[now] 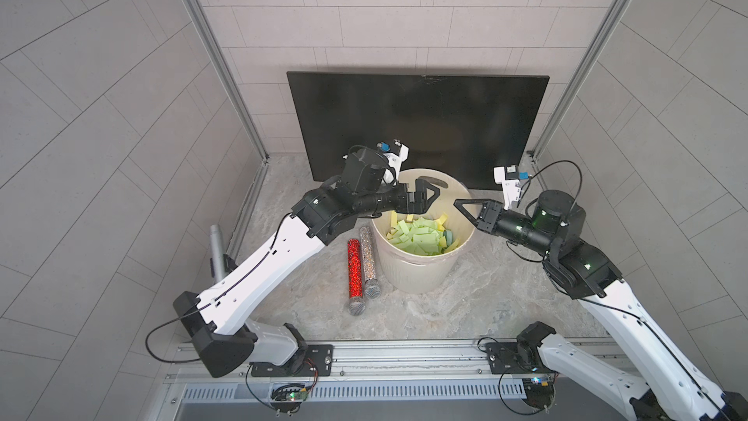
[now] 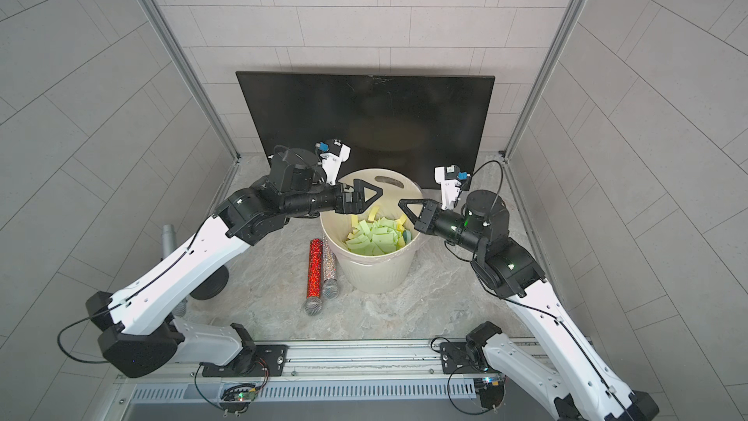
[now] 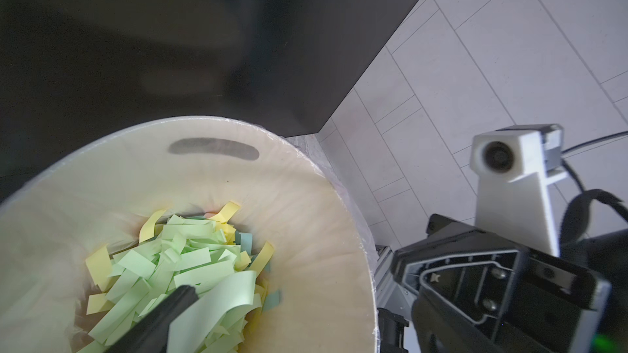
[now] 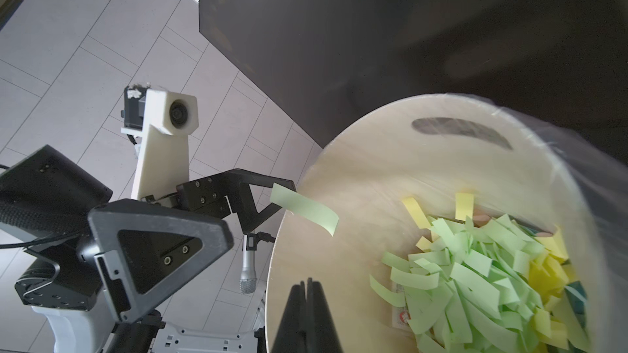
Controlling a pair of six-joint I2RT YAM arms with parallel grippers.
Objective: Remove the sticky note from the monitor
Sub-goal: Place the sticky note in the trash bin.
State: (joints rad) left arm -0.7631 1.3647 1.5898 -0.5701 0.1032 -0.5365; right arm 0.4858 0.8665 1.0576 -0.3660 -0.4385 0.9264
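The black monitor (image 1: 404,115) (image 2: 356,115) leans on the back wall, and no sticky note shows on its face. In front of it stands a cream bucket (image 1: 421,277) (image 4: 356,181) with several green and yellow strips inside. My left gripper (image 1: 433,196) (image 4: 261,212) is open over the bucket's left rim. A pale green sticky note (image 4: 304,207) (image 3: 217,297) hangs curled at the tip of one of its fingers; I cannot tell whether it still clings. My right gripper (image 1: 457,202) (image 4: 308,281) is shut and empty over the right rim.
A red glitter microphone (image 1: 354,273) and a silver one (image 1: 369,265) lie on the table left of the bucket. A grey microphone (image 1: 217,249) stands behind my left arm. Metal frame posts and tiled walls close in both sides.
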